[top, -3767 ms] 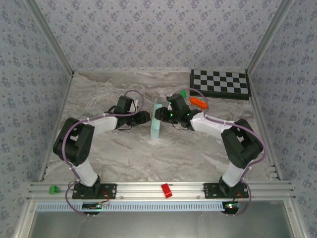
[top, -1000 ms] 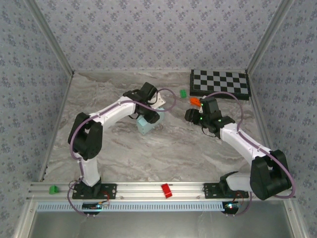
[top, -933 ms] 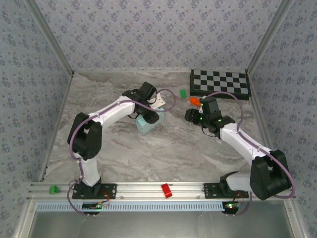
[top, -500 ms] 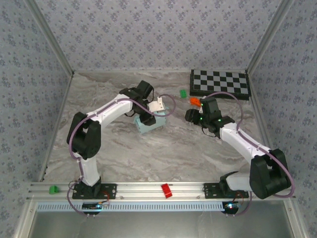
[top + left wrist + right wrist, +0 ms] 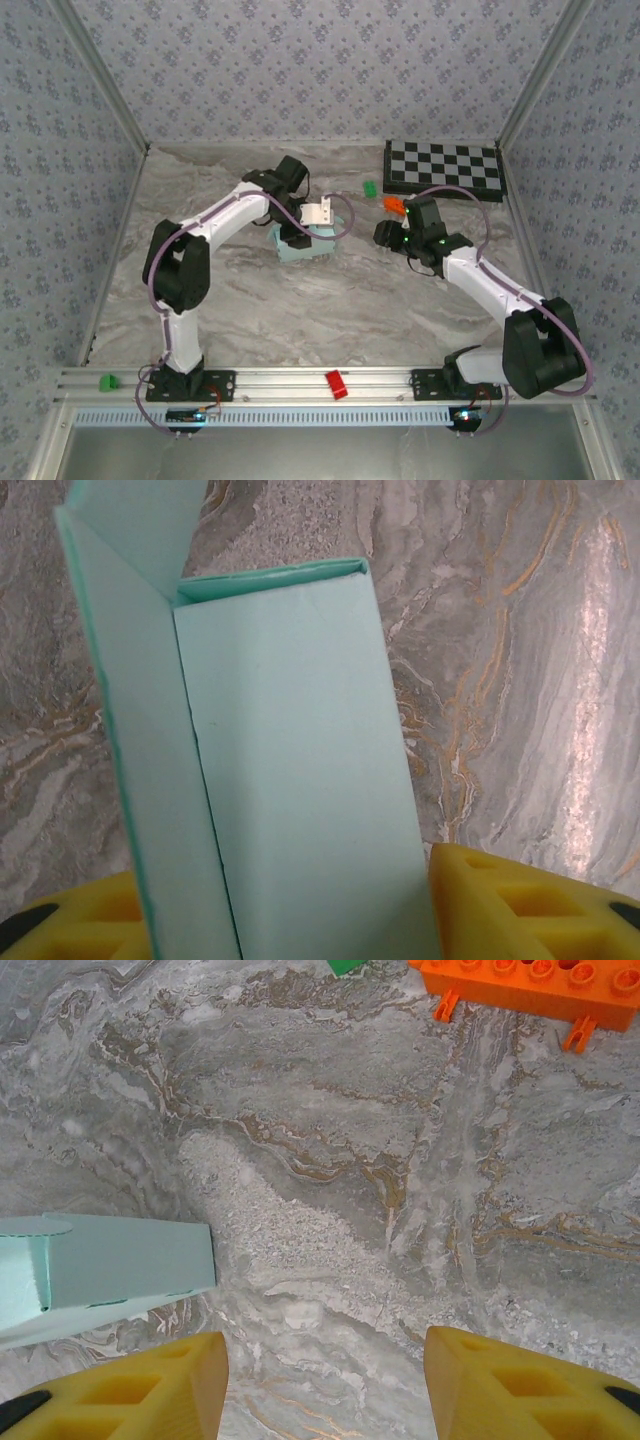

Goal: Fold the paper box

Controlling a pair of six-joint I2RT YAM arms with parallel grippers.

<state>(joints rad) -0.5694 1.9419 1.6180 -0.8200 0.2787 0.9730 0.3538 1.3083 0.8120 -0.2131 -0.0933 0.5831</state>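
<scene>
The paper box (image 5: 312, 248) is a pale turquoise, partly folded long box lying on the marble table (image 5: 300, 310) at mid-centre. My left gripper (image 5: 298, 232) points down on it. In the left wrist view the paper box (image 5: 290, 730) fills the gap between the yellow fingers (image 5: 530, 900), both flanks against them, with one flap standing up at the top left. My right gripper (image 5: 383, 233) hovers to the box's right, apart from it. Its fingers (image 5: 120, 1390) stand open over bare marble, and the paper box's end (image 5: 110, 1260) shows at the left.
A black-and-white checkerboard (image 5: 445, 168) lies at the back right. An orange brick (image 5: 397, 206) and a green brick (image 5: 370, 187) sit just behind my right gripper. A red piece (image 5: 336, 384) and a green piece (image 5: 106, 381) rest on the front rail. Patterned walls enclose the table.
My left gripper has swung round and shifted slightly back-right, turning the paper box from a slanted, front-to-back lie to a crosswise one. The right arm has moved away to the right.
</scene>
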